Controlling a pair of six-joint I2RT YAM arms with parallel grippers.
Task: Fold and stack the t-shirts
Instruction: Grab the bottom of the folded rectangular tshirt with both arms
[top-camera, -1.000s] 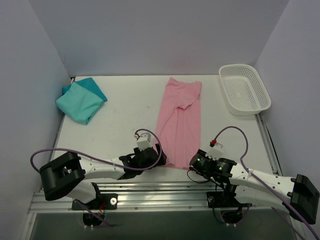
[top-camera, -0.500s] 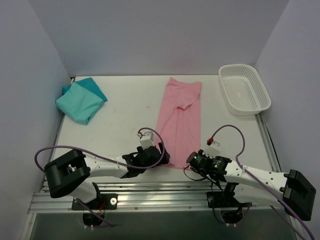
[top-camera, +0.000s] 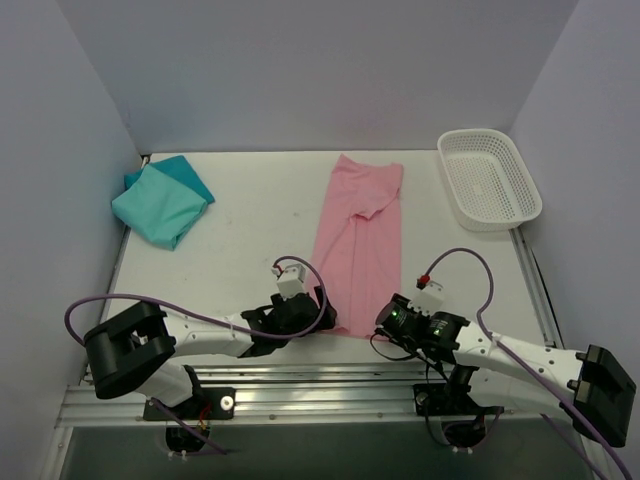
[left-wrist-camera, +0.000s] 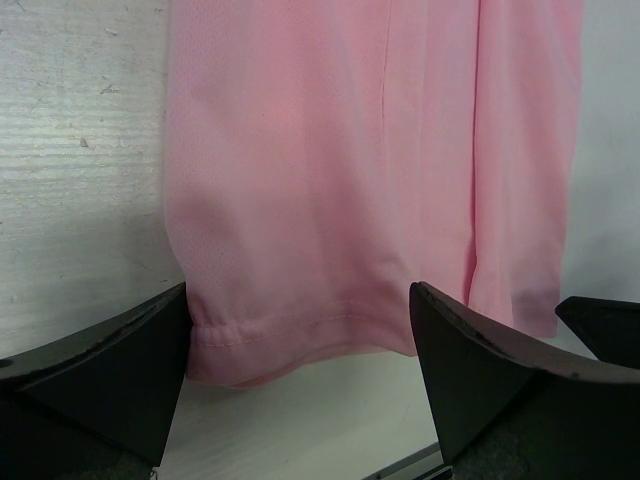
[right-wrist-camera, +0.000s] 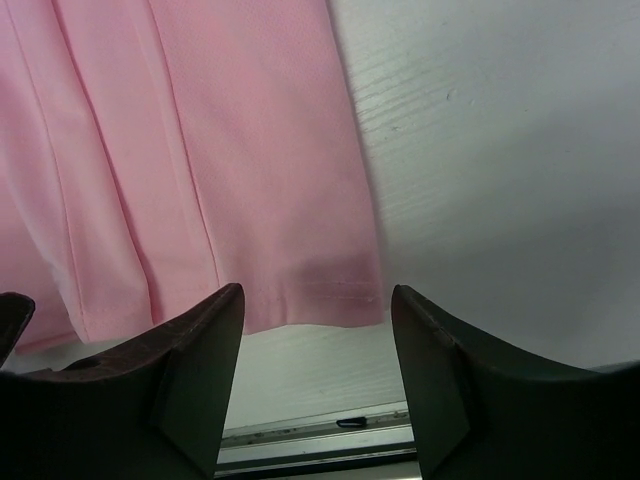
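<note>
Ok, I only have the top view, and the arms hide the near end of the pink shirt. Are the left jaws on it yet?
Observer: No. The left wrist view shows the left gripper open. The left corner of the shirt hem sits in the gap, unpinched.
Operator: And the right one?
Observer: The right gripper is open too, with the hem's right corner between its jaws.
Operator: Is the cloth flat there?
Observer: Not fully. The right wrist view shows lengthwise folds just left of that corner.
</note>
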